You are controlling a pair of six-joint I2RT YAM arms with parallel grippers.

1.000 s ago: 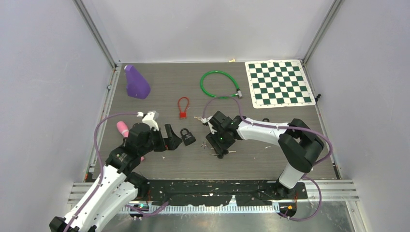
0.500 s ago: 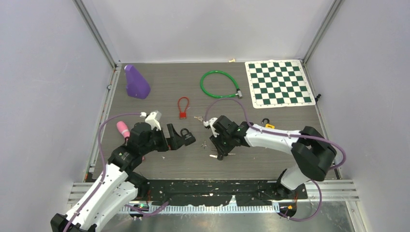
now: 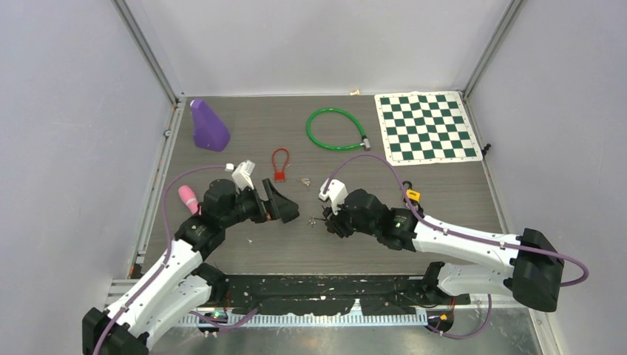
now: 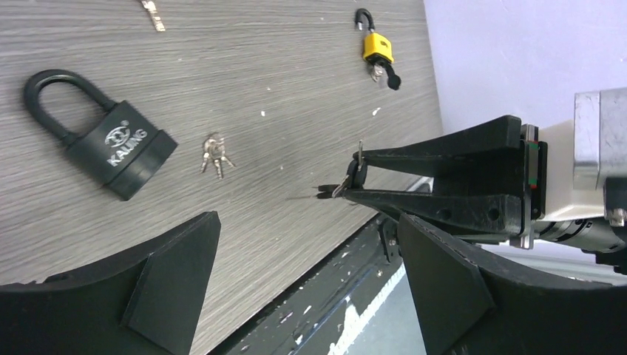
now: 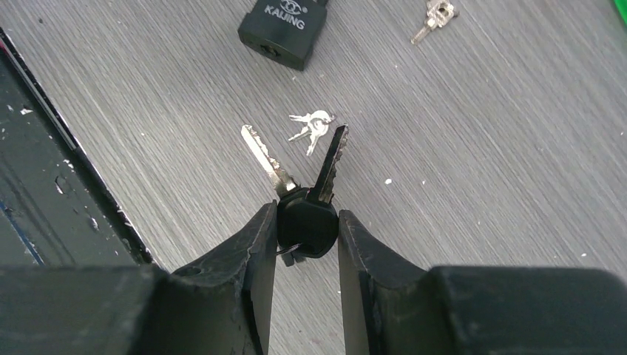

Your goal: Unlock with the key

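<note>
A black padlock (image 4: 111, 151) marked KAIJING lies flat on the wood table; it also shows in the right wrist view (image 5: 285, 26). In the top view my left gripper (image 3: 283, 206) hangs over it and hides it. My left gripper (image 4: 310, 277) is open and empty, with the padlock beyond its fingertips. My right gripper (image 5: 307, 225) is shut on the black head of a pair of keys (image 5: 307, 211), their blades pointing at the padlock. The right gripper (image 3: 330, 222) sits just right of the left one, held a little above the table.
A small silver key bunch (image 5: 312, 127) lies between the grippers, and another (image 3: 304, 180) lies farther back. A yellow padlock (image 3: 411, 194), red lock (image 3: 279, 166), green cable loop (image 3: 336, 129), chessboard mat (image 3: 425, 126), purple cone (image 3: 208, 126) and pink object (image 3: 187, 197) lie around.
My right arm swung out low and to the right, and its gripper now holds the black keys off the table. My left gripper moved right, over the black padlock.
</note>
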